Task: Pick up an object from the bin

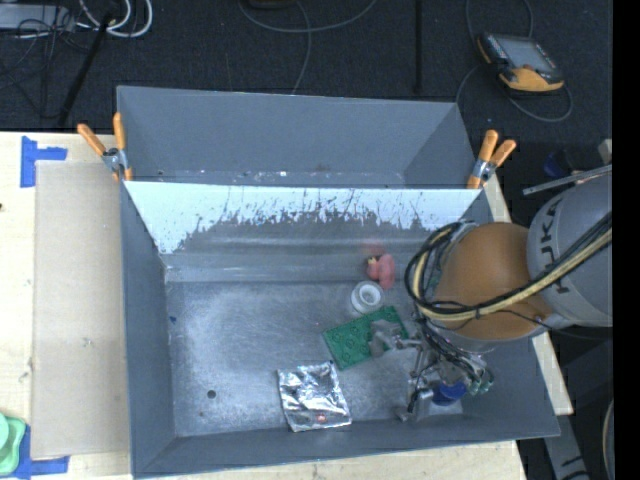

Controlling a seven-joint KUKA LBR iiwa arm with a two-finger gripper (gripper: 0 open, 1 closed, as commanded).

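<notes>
Small blue object (449, 392) on the bin (230, 348) floor, just beside the gripper (418, 400); whether the gripper is spread or pressed together cannot be told. Green flat card (350, 342) above-left of gripper; crumpled foil packet (314, 396) left; white ring (366, 295) and pink piece (380, 266) farther above.

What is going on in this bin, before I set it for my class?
A robot arm reaches in from the right, its gripper low in the near right corner of the grey bin. Closest lie a green flat piece and crumpled silver foil. Whether it holds anything is unclear.
</notes>
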